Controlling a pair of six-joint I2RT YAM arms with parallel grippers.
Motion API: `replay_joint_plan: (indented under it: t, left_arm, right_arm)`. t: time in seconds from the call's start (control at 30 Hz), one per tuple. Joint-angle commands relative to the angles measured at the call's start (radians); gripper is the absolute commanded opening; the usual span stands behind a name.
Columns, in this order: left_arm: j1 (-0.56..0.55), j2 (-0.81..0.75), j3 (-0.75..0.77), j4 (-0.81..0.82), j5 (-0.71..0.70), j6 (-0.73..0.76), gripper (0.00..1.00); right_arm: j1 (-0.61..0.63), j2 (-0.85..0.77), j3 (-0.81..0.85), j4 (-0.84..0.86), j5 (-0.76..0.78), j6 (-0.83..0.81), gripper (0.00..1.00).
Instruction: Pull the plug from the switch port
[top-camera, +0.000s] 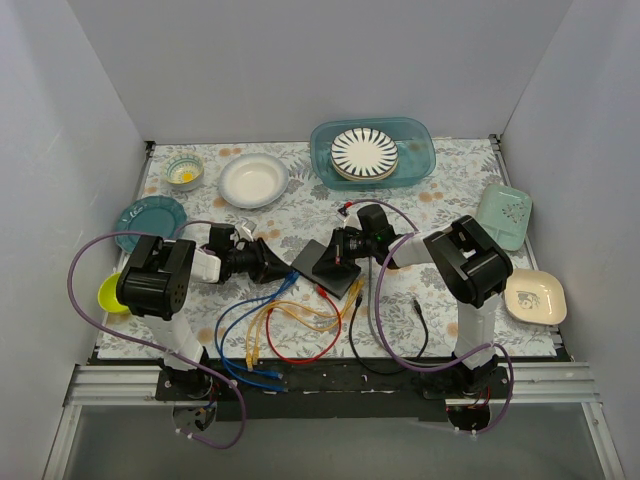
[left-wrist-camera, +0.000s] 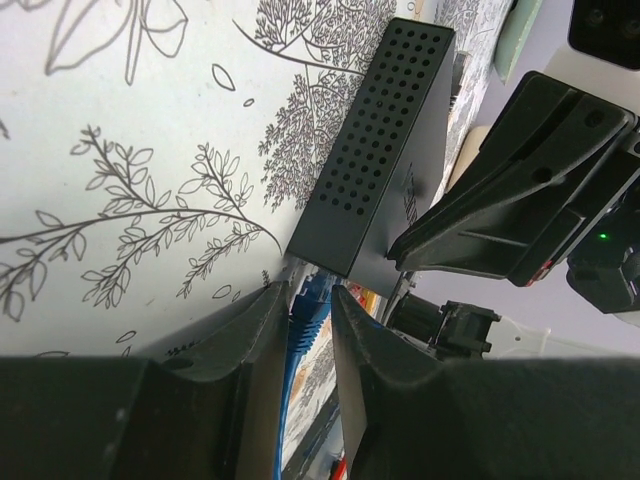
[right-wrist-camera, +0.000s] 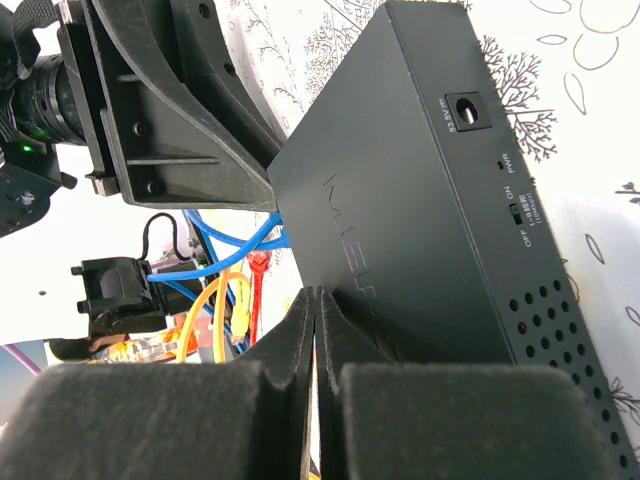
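At the far left a yellow bowl (top-camera: 108, 292) sat at the table's edge, with a teal plate (top-camera: 150, 215) behind it, then a small patterned bowl (top-camera: 184, 171) and a white bowl (top-camera: 253, 180) along the back. The left gripper (left-wrist-camera: 312, 305) reached rightward, low over the floral tablecloth (top-camera: 420, 200), its jaws clamped on a blue plug (left-wrist-camera: 313, 288) at the socket edge of the switch (top-camera: 325, 262). Whether that plug was seated in its port could not be told. Blue cable (right-wrist-camera: 235, 243), orange cable (right-wrist-camera: 205, 300) and a red cable (top-camera: 300, 358) fanned out from that same edge toward the arm bases. The switch, a flat black box, lay at the middle of the table between the two grippers, one perforated short side facing the left wrist camera. The right gripper (right-wrist-camera: 315, 300) came in from the other side, its jaws pressed together with nothing between them, the tips against the switch's flat top. Behind stood a clear teal tub (top-camera: 425, 140) holding a striped plate (top-camera: 364, 153). A black cable (top-camera: 420, 325) trailed near the right arm's base. A pale green tray (top-camera: 504, 215) and a cream plate (top-camera: 535, 296) sat at the far right.
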Motion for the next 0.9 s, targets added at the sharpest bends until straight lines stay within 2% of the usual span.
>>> replay_joint_plan:
  t: [0.0,0.27,0.53,0.7,0.87]
  left_arm:
    - [-0.003,0.013,0.04,-0.055,-0.043,0.021,0.25]
    - [-0.004,0.028,0.093,-0.111,-0.085,0.02,0.25]
    - [-0.007,0.028,0.129,-0.228,-0.168,0.07,0.2]
    - [-0.007,0.005,0.143,-0.262,-0.212,0.073,0.31]
    - [-0.016,0.0,0.185,-0.305,-0.241,0.114,0.36]
  right_arm:
    - [0.0,0.04,0.01,-0.075,0.048,-0.045,0.01]
    - [0.0,0.038,0.008,-0.078,0.051,-0.045,0.01]
    - [0.0,0.041,0.01,-0.078,0.051,-0.044,0.01]
    - [0.0,0.043,0.01,-0.084,0.054,-0.049,0.01]
    - [0.0,0.041,0.01,-0.091,0.054,-0.055,0.01]
